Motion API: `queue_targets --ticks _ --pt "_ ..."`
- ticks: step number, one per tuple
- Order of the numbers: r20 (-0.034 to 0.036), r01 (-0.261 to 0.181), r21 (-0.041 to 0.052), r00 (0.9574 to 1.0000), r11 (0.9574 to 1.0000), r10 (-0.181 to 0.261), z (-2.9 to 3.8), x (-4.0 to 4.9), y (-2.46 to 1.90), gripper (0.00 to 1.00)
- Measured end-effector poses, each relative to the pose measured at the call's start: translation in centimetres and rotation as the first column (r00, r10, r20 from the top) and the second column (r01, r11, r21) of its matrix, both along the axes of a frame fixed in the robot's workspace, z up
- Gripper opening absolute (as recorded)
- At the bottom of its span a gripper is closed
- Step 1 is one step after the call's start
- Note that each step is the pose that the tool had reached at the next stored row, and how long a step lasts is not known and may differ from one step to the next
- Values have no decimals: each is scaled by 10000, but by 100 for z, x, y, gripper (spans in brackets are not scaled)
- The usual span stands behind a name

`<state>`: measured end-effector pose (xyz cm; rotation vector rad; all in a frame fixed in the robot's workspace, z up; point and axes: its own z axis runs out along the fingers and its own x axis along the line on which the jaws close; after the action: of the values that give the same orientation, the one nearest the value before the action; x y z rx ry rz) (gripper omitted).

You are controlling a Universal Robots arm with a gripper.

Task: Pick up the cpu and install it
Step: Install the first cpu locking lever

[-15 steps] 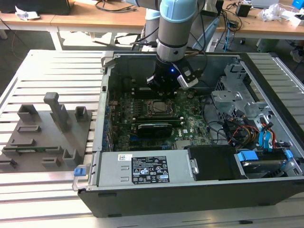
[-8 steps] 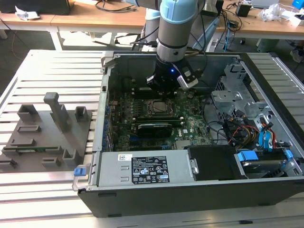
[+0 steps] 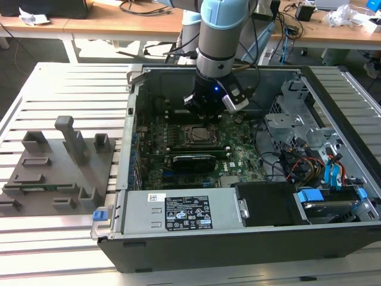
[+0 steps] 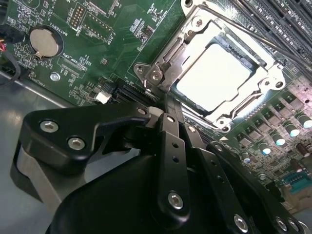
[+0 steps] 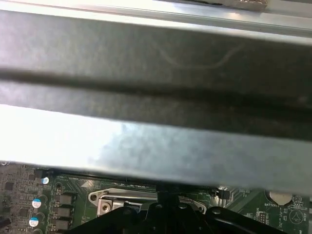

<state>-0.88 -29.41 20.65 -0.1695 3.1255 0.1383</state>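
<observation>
In the exterior view, the pale blue and silver robot arm is reaching down from the top centre of the frame into the open black computer case [image 3: 238, 250], which is filling the middle and right of the picture. Its black gripper [image 3: 205, 107] is hanging just above the green motherboard [image 3: 238, 161], at the upper edge of the black square socket frame with its metal bracket [image 3: 200, 134]. Over at the left of the frame, the grey plastic fixture tray with upright pegs [image 3: 36, 179] is sitting on the slatted metal table [image 3: 65, 83], and no chip is showing on it.

In the second wrist view, the gripper's black linkage is taking up the lower half of the frame, with its tip [image 4: 168, 105] touching or just short of the corner of the socket's bracket. In the upper right, the cpu [image 4: 217, 75], a small flat square chip with a bright shiny metal top, is already lying inside the socket frame [image 4: 161, 66], flat and square to it. Nothing is showing between the fingers, and they are closed. A round silver coin battery [image 4: 45, 41] is sitting at the upper left.

In the first wrist view, the grey metal wall of the case [image 5: 156, 97] is crossing most of the frame, with a strip of motherboard along the bottom.

Judging by this, the chip is looking picked and seated; whether the bracket is latched I cannot tell.
</observation>
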Motion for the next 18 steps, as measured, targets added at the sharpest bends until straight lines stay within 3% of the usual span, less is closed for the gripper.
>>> queue_targets --ticks 5,18 --pt "5 0 1 10000 10000 0 39 -1 0 11" --pt "-5 0 13 10000 10000 0 12 12 -4 11"
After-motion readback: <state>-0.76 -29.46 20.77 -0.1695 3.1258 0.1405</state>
